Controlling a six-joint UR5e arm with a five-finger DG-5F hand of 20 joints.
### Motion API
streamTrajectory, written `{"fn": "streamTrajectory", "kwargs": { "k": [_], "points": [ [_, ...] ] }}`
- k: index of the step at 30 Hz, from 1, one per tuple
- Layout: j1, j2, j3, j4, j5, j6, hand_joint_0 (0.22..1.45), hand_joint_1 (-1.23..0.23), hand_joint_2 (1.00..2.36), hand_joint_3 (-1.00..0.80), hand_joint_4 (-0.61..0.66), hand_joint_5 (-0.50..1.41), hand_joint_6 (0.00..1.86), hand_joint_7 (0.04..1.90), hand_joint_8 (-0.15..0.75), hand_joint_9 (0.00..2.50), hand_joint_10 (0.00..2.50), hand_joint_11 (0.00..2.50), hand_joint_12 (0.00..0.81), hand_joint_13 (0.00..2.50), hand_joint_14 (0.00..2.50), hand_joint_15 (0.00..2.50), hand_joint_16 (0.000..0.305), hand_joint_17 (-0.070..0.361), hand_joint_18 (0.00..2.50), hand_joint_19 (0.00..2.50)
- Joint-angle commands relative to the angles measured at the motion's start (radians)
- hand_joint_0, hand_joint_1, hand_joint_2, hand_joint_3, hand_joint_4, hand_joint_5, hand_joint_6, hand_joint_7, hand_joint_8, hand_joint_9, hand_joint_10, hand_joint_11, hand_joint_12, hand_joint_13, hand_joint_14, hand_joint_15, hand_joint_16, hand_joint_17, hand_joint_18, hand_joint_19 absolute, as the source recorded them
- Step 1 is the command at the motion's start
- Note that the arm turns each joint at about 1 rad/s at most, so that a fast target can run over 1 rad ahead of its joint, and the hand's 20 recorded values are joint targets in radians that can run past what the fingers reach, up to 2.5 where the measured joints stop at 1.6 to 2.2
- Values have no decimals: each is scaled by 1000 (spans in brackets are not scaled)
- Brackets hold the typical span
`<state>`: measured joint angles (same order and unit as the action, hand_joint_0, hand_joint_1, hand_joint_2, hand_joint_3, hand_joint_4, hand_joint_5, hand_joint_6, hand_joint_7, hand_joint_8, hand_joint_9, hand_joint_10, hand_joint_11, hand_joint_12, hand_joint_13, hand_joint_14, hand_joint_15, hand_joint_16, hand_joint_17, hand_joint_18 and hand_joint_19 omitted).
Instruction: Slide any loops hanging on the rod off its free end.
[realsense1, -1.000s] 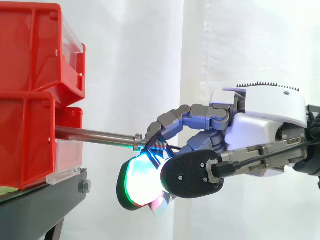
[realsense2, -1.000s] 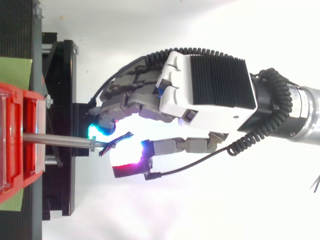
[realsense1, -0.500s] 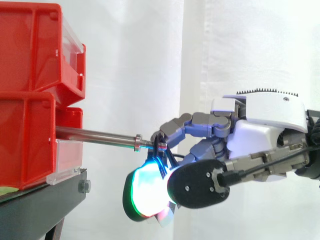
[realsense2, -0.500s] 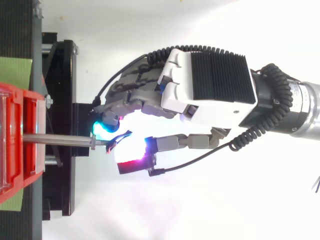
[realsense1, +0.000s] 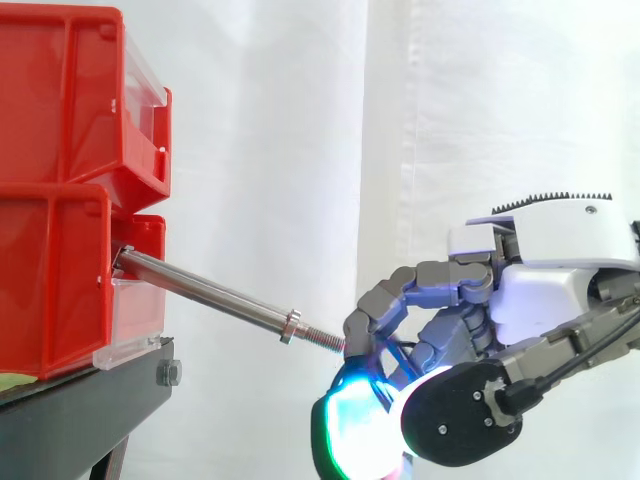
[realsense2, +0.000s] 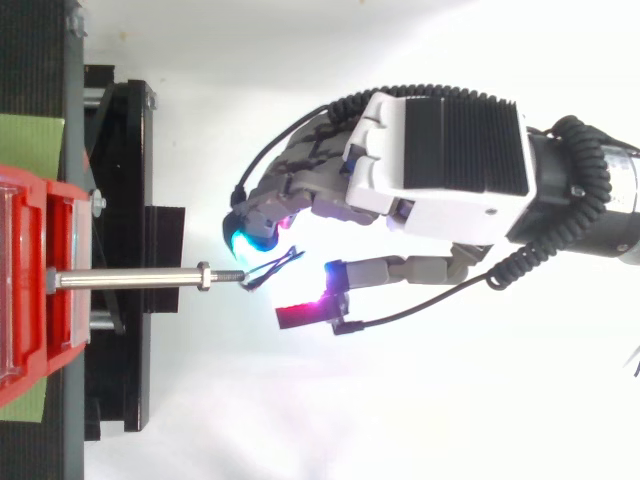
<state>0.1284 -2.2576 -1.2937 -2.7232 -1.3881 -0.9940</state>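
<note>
A steel rod (realsense1: 210, 295) sticks out of the lower red bin (realsense1: 50, 290) and slopes down to the right, with a nut (realsense1: 290, 326) ahead of its threaded free end. A thin dark loop (realsense2: 272, 266) hangs at the very tip of the rod, still touching the thread. My hand (realsense2: 450, 160) is to the right of the tip, lower than the bins in the side view (realsense1: 560, 280). Its curled fingers and thumb pinch the loop, between a cyan-glowing fingertip (realsense2: 243, 240) and a magenta-glowing thumb pad (realsense2: 300, 316).
Two red bins are stacked at the left on a black stand (realsense1: 90, 410). A green pad (realsense2: 30, 145) lies beside the bins in the top view. A white curtain (realsense1: 300, 120) hangs behind. Open room lies to the right of the rod's end.
My hand has moved right and down, away from the bins, taking the loop along the thread to the rod's tip. The rod now tilts downward and reaches farther out.
</note>
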Motion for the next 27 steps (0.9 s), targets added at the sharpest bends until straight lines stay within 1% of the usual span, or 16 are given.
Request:
{"fn": "streamTrajectory", "kwargs": {
  "k": [1,3,7,9,12,14,16,20,21,23,25,26,27],
  "points": [
    [-4,19,1,-44,1,0,596,-732,1014,-129,85,-122,937,931,308,852,21,673,376,754,16,433,51,115,684,363],
    [-6,32,-1,-58,1,0,596,-733,1014,-129,86,-122,937,931,308,852,22,684,377,753,16,439,51,115,683,361],
    [-9,55,1,-115,3,0,596,-733,1014,-132,81,-123,937,931,308,851,19,672,376,753,15,430,51,115,682,365],
    [-9,62,-1,-141,3,0,596,-732,1014,-133,81,-123,937,931,306,847,21,679,376,753,16,433,51,115,682,362],
    [-10,62,1,-176,3,3,595,-727,1014,-143,84,-123,937,930,306,844,22,678,375,749,17,431,51,114,677,365],
    [-10,72,1,-202,3,17,593,-712,1015,-171,92,-126,936,925,299,842,23,675,369,743,16,439,50,112,666,381],
    [-10,79,1,-214,4,31,581,-665,1015,-230,118,-132,934,934,288,836,21,673,360,725,18,444,48,108,634,396],
    [-4,101,1,-247,21,72,568,-600,1013,-287,118,-134,932,936,287,824,21,683,356,704,19,457,47,106,598,417],
    [-1,110,1,-259,35,87,567,-590,1012,-290,119,-134,932,939,287,823,23,677,356,705,19,462,47,106,597,417],
    [0,113,4,-262,50,106,565,-570,1012,-295,113,-134,931,941,287,819,23,677,357,704,19,459,48,107,591,426],
    [0,113,20,-263,67,138,566,-559,1011,-293,115,-133,930,945,295,822,23,673,367,708,18,458,49,111,601,424],
    [0,113,25,-263,70,147,566,-549,1011,-296,116,-133,931,929,295,824,23,672,371,710,19,454,51,114,602,419],
    [0,113,36,-263,75,169,566,-546,1011,-294,112,-132,931,930,296,824,22,673,372,711,17,453,51,114,603,423]
  ]
}}
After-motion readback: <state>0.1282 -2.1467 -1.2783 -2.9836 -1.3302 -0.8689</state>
